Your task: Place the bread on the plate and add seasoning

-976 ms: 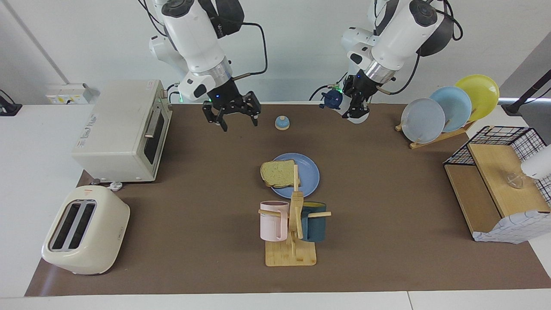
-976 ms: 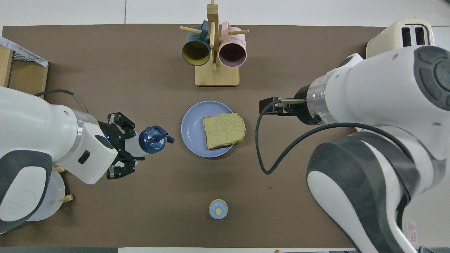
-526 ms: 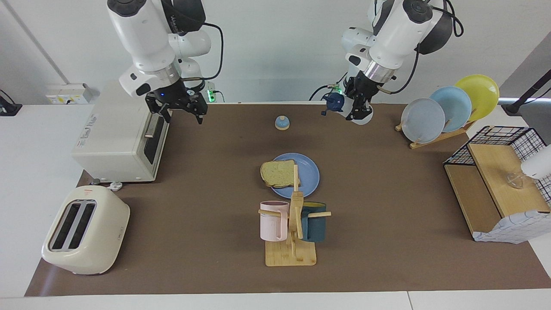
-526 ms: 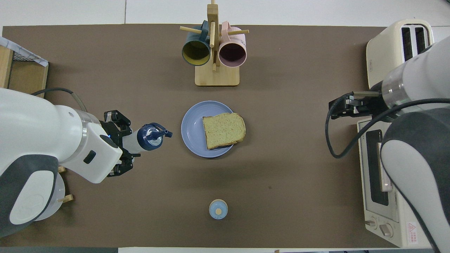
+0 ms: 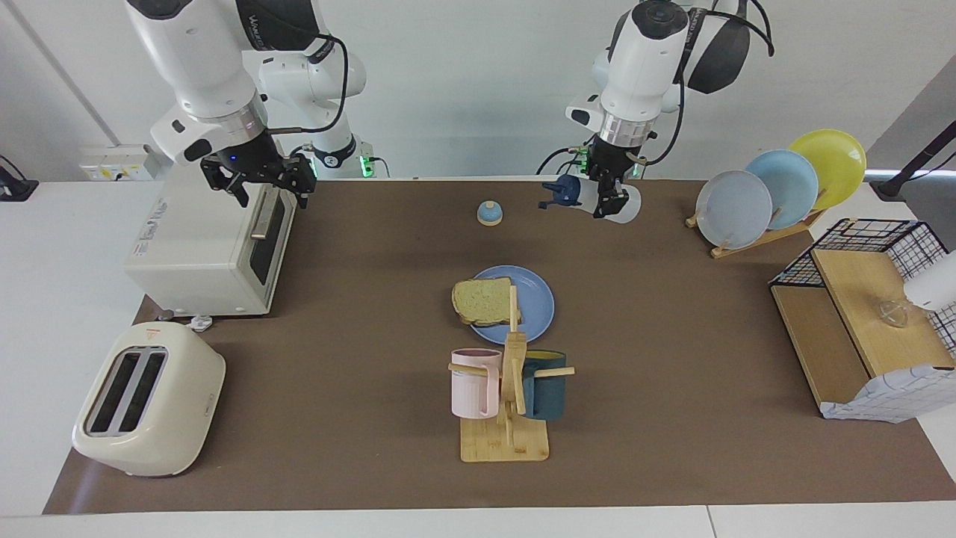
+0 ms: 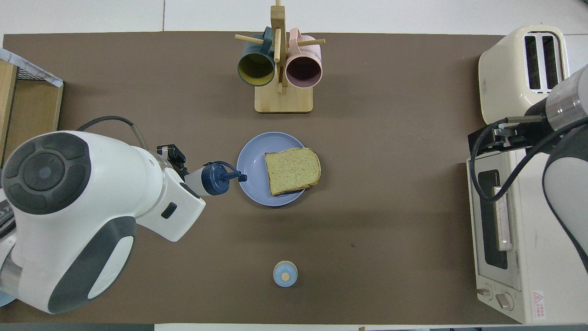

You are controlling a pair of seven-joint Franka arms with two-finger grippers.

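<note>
The bread (image 5: 484, 301) (image 6: 292, 170) lies flat on the blue plate (image 5: 539, 300) (image 6: 250, 171) in the middle of the brown mat, its crust hanging slightly over the rim. My left gripper (image 5: 609, 202) is raised and shut on the seasoning bottle (image 5: 597, 200) (image 6: 202, 180). The bottle is tipped on its side, and its navy cap (image 5: 567, 190) (image 6: 217, 177) points toward the right arm's end. From above, the cap's spout reaches the plate's rim. My right gripper (image 5: 261, 183) hangs open and empty over the toaster oven (image 5: 209, 232) (image 6: 505, 239).
A small blue-topped bell (image 5: 489, 214) (image 6: 285, 273) sits nearer to the robots than the plate. The mug tree (image 5: 508, 396) (image 6: 280, 69) stands farther out. A toaster (image 5: 146, 400) (image 6: 523, 69), a plate rack (image 5: 777, 187) and a wooden shelf with a wire basket (image 5: 866, 321) line the table's ends.
My right arm swung away from the table's middle to over the toaster oven. My left arm turned, tipping the bottle sideways and bringing its cap toward the plate.
</note>
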